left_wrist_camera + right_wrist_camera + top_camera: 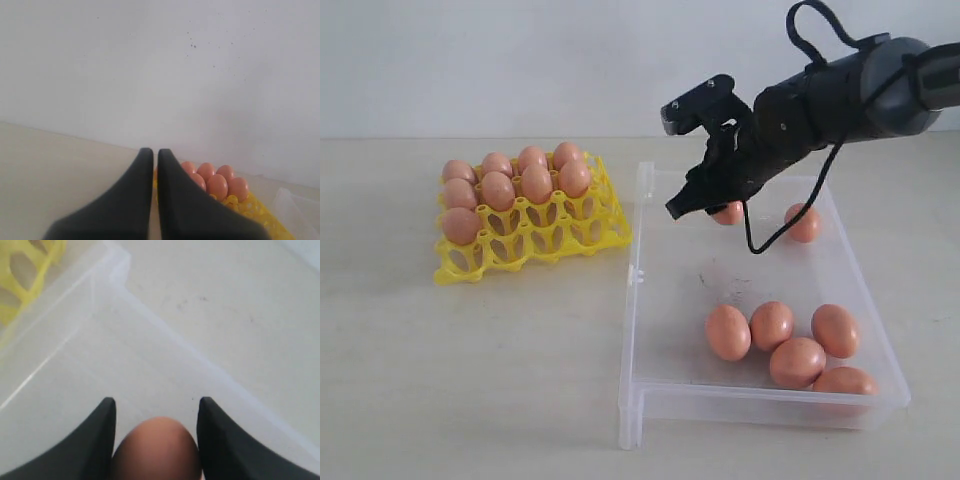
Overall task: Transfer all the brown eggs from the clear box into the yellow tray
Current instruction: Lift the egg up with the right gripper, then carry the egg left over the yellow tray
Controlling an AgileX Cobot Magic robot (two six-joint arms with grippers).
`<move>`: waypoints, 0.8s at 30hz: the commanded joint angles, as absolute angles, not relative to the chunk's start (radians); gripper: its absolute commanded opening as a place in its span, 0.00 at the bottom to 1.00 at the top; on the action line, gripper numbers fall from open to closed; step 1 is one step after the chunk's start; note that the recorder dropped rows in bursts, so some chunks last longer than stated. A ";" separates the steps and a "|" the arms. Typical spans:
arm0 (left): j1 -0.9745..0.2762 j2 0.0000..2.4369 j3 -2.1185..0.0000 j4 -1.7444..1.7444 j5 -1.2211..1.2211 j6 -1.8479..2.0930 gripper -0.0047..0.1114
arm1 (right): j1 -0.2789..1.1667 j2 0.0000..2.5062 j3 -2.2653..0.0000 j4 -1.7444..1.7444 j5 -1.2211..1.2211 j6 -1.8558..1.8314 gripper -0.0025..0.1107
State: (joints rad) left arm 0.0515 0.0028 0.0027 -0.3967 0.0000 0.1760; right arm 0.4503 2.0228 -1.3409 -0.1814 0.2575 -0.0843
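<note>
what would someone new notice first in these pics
The dark right gripper stands out first, down in the far end of the clear box and closed on one brown egg. Next is the bright yellow tray left of the box, its far rows filled with eggs. A cluster of five loose eggs lies at the box's near end.

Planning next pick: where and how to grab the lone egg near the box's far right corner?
Pinch the egg across its narrow middle, from above. It lies alone, but the box wall looks close beside it, so probably close along that wall, not toward it.
</note>
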 commanded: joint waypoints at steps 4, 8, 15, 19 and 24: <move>0.047 0.000 0.000 -0.400 0.000 0.185 0.07 | 0.449 1.915 -1.127 -0.176 -0.190 0.010 0.02; 0.047 0.000 0.000 -0.400 0.000 0.185 0.07 | 0.449 1.908 -1.006 -0.179 -0.565 0.104 0.02; 0.047 0.000 0.000 -0.400 0.000 0.185 0.07 | 0.449 1.978 -1.013 -0.431 -1.024 0.437 0.02; 0.047 0.000 0.000 -0.400 0.000 0.185 0.07 | 0.474 2.088 -1.173 -0.693 -1.024 0.635 0.02; 0.047 0.000 0.000 -0.400 0.000 0.185 0.07 | 0.553 2.183 -1.319 -0.690 -1.006 0.643 0.02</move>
